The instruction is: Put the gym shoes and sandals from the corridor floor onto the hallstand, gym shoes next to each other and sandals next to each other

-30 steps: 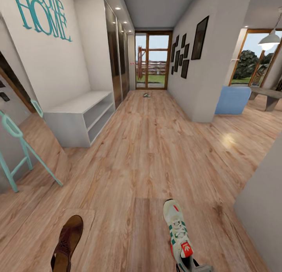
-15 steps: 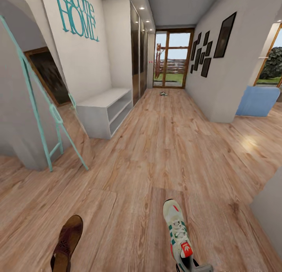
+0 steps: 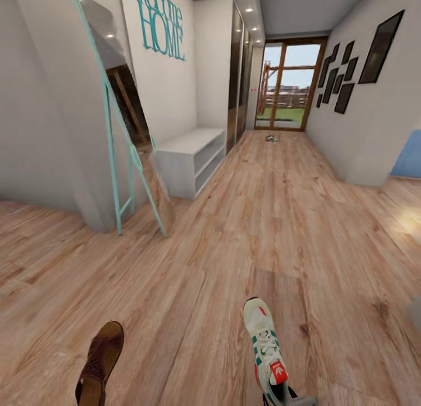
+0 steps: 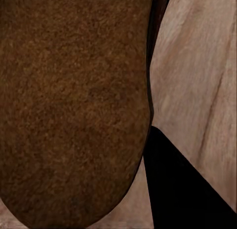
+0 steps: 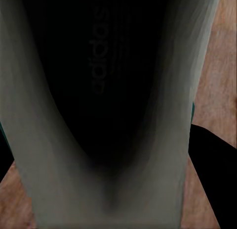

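Corridor floor (image 3: pixel 245 219) of light wood-grain planks runs ahead in the head view toward a glazed door (image 3: pixel 286 84) at the far end. Sandal (image 3: pixel 99 362), brown, sits at the lower left edge of that view, toe pointing forward; gym shoe (image 3: pixel 266 350), cream-white with green stripes and a red tongue patch, sits at the lower right, toe also forward. Right gripper (image 3: pixel 292 399) barely visible at the sneaker's heel, a grey sliver at the frame edge. A low white shelf unit (image 3: pixel 196 158) stands against the left wall, well ahead of both shoes. A mirror with a turquoise frame (image 3: pixel 126 137) leans on the wall nearer. A single shoe, too far off to identify, lies near the door.

Left wrist view: brown sandal (image 4: pixel 74 105) surface directly ahead of the jaws, very close, floor beyond it. Jaw state cannot be told here; one dark finger (image 4: pixel 177 189) shows beside the sandal.

Right wrist view: sneaker's (image 5: pixel 103 90) dark opening and pale lining right between the jaws, printed brand lettering inside. The jaws hold it.
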You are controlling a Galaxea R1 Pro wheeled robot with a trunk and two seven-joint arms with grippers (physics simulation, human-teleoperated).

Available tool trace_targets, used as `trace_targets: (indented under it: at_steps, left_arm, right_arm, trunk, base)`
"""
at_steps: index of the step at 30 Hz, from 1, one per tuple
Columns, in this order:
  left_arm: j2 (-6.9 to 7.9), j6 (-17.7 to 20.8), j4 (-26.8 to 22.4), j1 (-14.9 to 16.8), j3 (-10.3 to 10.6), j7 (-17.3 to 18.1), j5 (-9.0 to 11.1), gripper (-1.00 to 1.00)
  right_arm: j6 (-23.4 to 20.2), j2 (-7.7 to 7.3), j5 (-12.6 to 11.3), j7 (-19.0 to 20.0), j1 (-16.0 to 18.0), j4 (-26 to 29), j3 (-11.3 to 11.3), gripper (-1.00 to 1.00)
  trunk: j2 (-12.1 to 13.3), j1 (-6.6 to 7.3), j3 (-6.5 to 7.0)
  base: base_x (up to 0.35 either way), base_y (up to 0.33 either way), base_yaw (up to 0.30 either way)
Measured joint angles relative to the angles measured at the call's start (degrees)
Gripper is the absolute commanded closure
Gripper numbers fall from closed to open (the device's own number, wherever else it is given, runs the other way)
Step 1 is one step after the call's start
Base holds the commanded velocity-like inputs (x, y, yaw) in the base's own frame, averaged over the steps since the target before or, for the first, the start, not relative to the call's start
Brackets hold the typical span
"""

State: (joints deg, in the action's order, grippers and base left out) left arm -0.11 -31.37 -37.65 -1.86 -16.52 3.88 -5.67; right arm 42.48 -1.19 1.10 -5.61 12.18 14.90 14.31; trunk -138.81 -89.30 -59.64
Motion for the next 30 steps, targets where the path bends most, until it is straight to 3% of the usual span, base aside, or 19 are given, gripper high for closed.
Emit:
trace_targets:
  at_steps: [16, 30]
  left_arm:
    - [0.0, 0.0, -0.08, 0.0, -0.1, 0.0, 0.0, 1.0]
    - [0.0, -0.01, 0.02, 0.0, -0.12, -0.02, 0.0, 1.0]
  right_arm:
    - [-0.02, 0.0, 0.0, 0.0, 0.0, -0.04, 0.0, 1.0]
    - [-0.01, 0.0, 0.0, 0.0, 0.0, -0.04, 0.0, 1.0]
  trunk:
    - [0.0, 0.0, -0.62]
    - [0.0, -0.01, -1.16]
  base:
    - [-0.288, 0.175, 0.252]
    - [-0.333, 0.016, 0.252]
